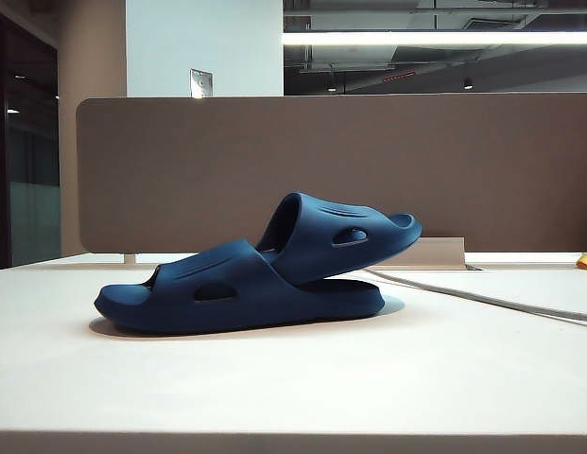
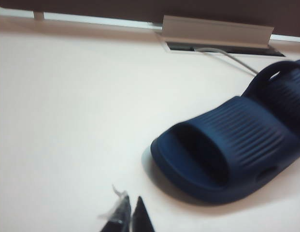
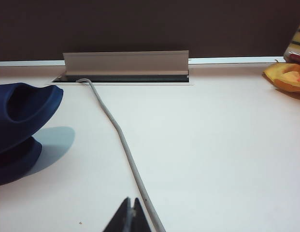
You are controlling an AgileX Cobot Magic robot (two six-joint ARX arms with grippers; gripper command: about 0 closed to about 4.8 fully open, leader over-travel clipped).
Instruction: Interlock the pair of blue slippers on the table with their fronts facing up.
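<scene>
We see the pair of blue slippers (image 1: 260, 270) on the table (image 1: 369, 378), strap sides up: the lower slipper (image 1: 208, 288) lies flat, the upper slipper (image 1: 340, 236) is tucked through its strap and tilts up at its free end. Left gripper (image 2: 129, 212) hovers low over bare tabletop, fingertips pressed together, empty; the slippers sit ahead of it and off to one side. Right gripper (image 3: 130, 215) is likewise closed on nothing, just beside a grey cable (image 3: 123, 140), the slippers ahead toward the other arm's side. Neither arm shows in the exterior view.
</scene>
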